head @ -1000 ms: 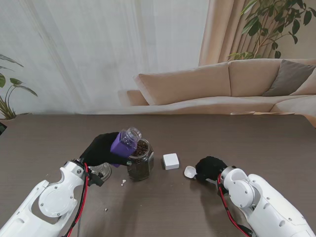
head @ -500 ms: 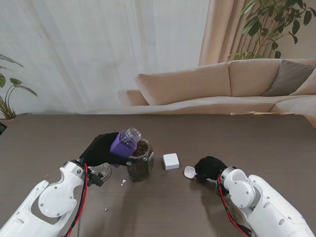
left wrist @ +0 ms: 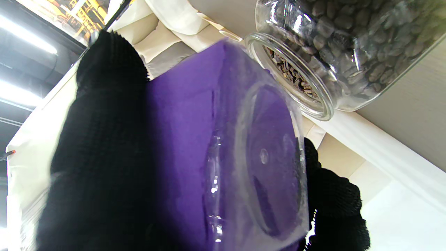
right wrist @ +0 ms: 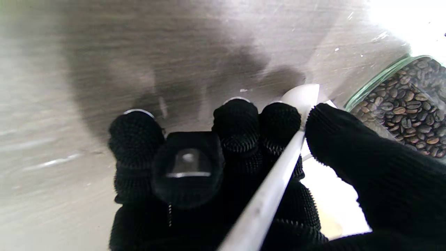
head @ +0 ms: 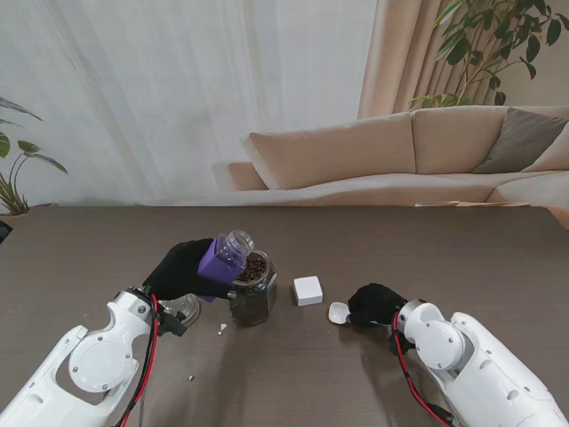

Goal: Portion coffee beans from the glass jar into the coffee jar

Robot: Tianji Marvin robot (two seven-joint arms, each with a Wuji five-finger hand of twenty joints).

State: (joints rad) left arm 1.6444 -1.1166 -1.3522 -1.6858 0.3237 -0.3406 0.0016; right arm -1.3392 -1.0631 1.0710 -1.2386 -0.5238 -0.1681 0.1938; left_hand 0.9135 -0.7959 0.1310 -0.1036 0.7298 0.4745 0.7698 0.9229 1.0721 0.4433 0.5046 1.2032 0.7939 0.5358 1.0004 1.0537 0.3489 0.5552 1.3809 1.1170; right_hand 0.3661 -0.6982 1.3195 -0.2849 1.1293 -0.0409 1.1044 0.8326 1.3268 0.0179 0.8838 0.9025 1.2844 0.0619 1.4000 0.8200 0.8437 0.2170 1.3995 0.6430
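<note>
While your left hand (head: 182, 269) is closed around the purple-labelled coffee jar (head: 226, 255), holding it tilted with its open mouth just beside the rim of the glass jar (head: 253, 292), your right hand (head: 373, 303) is closed on the handle of a white scoop (head: 339, 311), with the bowl low over the worktop (head: 444, 249) and apparently empty. The glass jar stands well in from the near edge, left of centre, nearly full of beans; a small white box (head: 308, 290) sits on the worktop between it and the scoop.

Watch the tilt first: in the left wrist view the coffee jar's (left wrist: 240, 153) base sits very close to the glass jar's (left wrist: 334, 55) rim, so a nudge could knock glass on glass or tip the full jar. The right wrist view shows the scoop (right wrist: 278, 174) pinched between the thumb and the fingers (right wrist: 240, 122), a thin hold on a smooth handle; I judge it could twist when loaded and spill beans. Swing wide of the white box on your way in.
</note>
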